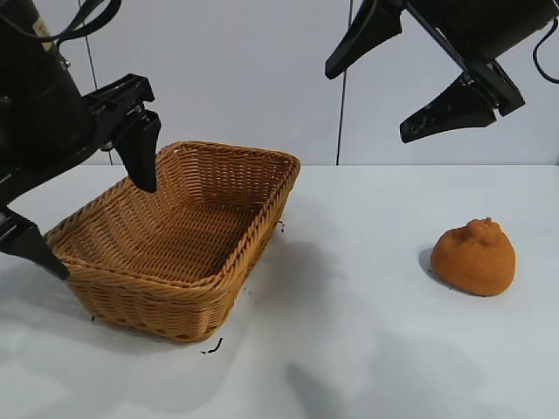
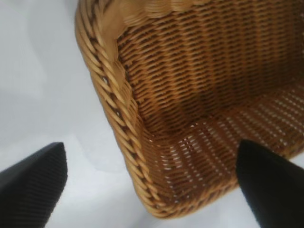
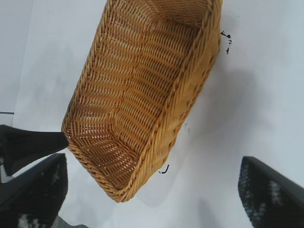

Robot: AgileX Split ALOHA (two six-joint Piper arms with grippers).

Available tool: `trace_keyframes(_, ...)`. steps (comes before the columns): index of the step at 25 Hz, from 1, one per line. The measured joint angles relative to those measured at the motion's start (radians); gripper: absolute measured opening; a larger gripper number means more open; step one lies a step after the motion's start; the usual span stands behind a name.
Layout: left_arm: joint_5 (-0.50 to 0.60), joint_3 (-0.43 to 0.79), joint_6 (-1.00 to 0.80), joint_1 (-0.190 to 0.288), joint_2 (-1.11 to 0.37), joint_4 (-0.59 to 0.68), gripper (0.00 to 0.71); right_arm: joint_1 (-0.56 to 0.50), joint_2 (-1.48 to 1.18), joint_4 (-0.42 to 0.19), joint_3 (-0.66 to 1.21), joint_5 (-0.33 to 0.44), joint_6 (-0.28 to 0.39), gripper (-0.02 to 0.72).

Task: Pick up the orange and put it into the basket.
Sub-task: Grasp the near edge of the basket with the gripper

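Note:
The orange (image 1: 474, 256), dull and lumpy with a knob on top, sits on the white table at the right, apart from both grippers. The tan wicker basket (image 1: 262, 223) stands at the centre left with nothing inside it. My left gripper (image 1: 105, 231) hangs open over the basket's left end, and its wrist view looks down onto a basket corner (image 2: 118, 95) between its open fingers (image 2: 151, 144). High above the table's middle, my right gripper (image 1: 367, 105) is open and holds nothing. Its wrist view shows the basket (image 3: 190, 90) beyond its spread fingers (image 3: 153, 159), but not the orange.
A pale wall closes off the back of the table (image 1: 367, 349). A small black scrap (image 1: 214, 347) lies by the basket's near corner, also visible as a curl (image 3: 165, 170) in the right wrist view. White tabletop stretches between the basket and the orange.

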Motion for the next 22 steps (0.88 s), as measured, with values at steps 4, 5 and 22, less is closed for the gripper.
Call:
trace_keyframes(4,0.008,0.0,-0.035,0.0,0.032,0.0,0.692,0.0,0.0,-0.001,0.0,0.0,0.0,0.696)
trace_keyframes(5,0.009,0.0,-0.043,0.002,0.037,0.001,0.692,0.0,0.0,-0.001,0.0,0.0,0.0,0.696)
trace_keyframes(22,-0.124,0.001,-0.027,0.008,0.23,0.002,0.692,0.0,0.0,-0.001,0.0,0.0,0.0,0.696)
